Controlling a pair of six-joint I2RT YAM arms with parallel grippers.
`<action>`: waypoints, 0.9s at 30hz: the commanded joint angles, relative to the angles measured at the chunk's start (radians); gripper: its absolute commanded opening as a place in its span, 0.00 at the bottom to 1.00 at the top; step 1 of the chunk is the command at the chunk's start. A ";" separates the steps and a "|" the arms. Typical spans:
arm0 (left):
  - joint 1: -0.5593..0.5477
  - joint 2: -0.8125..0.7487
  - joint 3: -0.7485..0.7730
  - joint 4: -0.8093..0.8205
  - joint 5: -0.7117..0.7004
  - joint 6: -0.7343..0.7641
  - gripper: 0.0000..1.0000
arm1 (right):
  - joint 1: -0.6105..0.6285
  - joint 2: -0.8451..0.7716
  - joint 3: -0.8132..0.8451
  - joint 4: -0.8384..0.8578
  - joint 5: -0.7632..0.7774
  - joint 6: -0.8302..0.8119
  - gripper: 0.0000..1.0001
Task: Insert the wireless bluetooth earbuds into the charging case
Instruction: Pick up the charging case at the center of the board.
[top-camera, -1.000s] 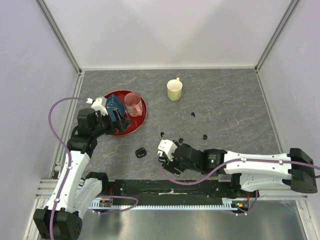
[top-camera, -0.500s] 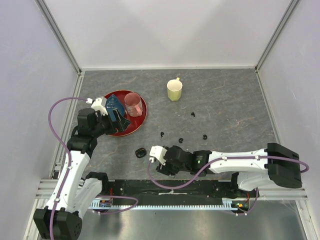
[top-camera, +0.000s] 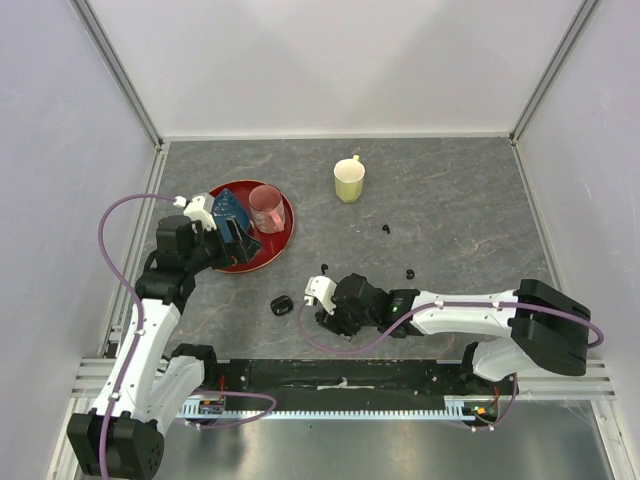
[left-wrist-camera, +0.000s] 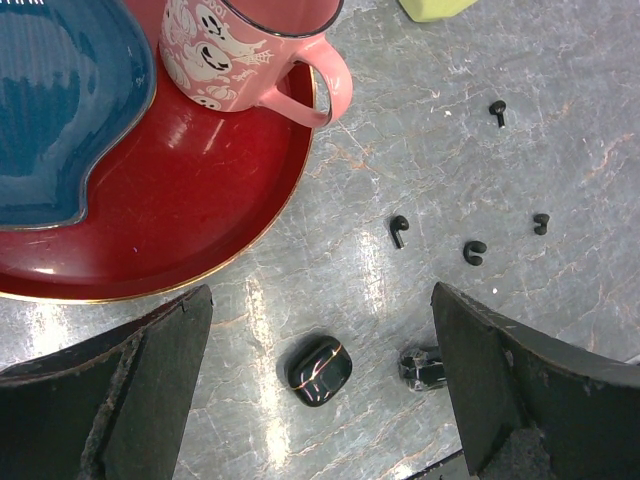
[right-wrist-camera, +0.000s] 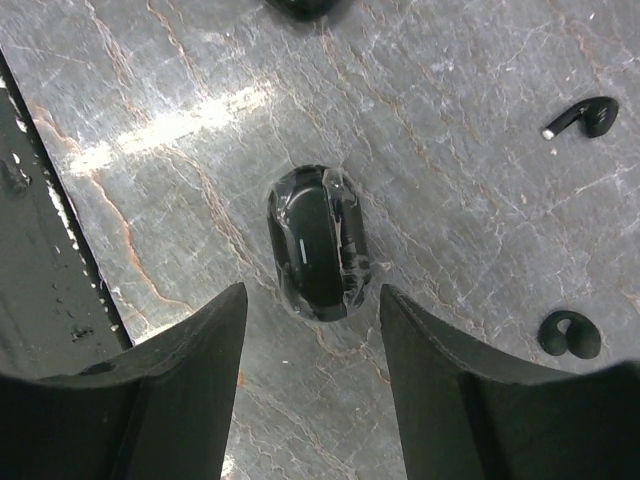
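Now the right gripper (right-wrist-camera: 312, 300) has shifted left, jaws straddling a charging case (right-wrist-camera: 318, 245).

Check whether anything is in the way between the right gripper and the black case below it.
Nothing visible is. The open right gripper hangs straight over the case, straddling it with no object in the gap. The nearest earbuds lie off to one side, clear of the drop.

I see 4 black earbuds (left-wrist-camera: 399, 231), a glossy black charging case (right-wrist-camera: 318, 257), grey veined table (left-wrist-camera: 420, 150), red tray (left-wrist-camera: 200, 200), pink mug (left-wrist-camera: 240, 50) printed with faces.
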 joint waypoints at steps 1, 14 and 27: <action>0.003 0.006 0.022 0.027 0.004 0.022 0.97 | -0.025 0.001 -0.028 0.057 -0.086 -0.016 0.63; 0.001 0.012 0.024 0.029 0.007 0.024 0.97 | -0.030 0.104 0.007 0.049 -0.141 -0.018 0.59; 0.003 0.019 0.027 0.027 0.010 0.026 0.96 | -0.031 0.104 0.034 0.054 -0.089 0.082 0.81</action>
